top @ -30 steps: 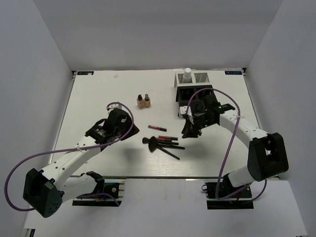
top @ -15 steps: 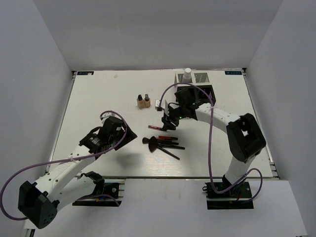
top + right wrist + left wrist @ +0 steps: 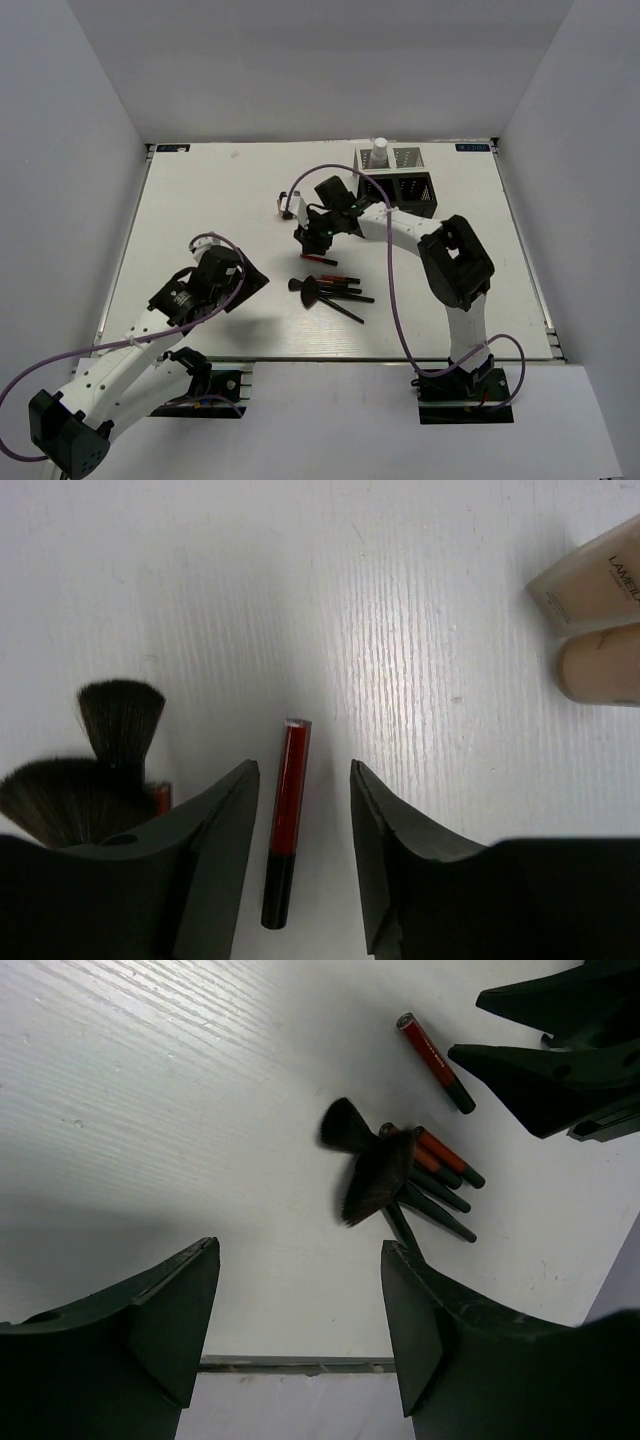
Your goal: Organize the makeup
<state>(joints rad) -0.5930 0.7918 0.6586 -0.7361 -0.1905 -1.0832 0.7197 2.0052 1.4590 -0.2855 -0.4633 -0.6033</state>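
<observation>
A slim red/black pencil [image 3: 285, 820] lies on the table between the open jaws of my right gripper [image 3: 300, 820], which hovers over it [image 3: 309, 238]. The same pencil shows in the top view [image 3: 321, 261]. A pile of black brushes and more red/black pencils [image 3: 330, 290] lies just nearer. Two tan bottles [image 3: 595, 620] lie beyond the right gripper. A clear white-capped bottle [image 3: 380, 153] stands in the black mesh box [image 3: 396, 183]. My left gripper [image 3: 250, 282] is open and empty, left of the pile [image 3: 372, 1168]. I see no tiny white jar.
The mesh box stands at the back right of the white table [image 3: 200, 200]. The right arm reaches leftward across the middle of the table. Grey walls close in the back and both sides. The table's near edge [image 3: 300, 1364] shows under my left gripper.
My right gripper swung left from beside the mesh box and now sits over the lone red pencil. My left arm drew back toward the near left.
</observation>
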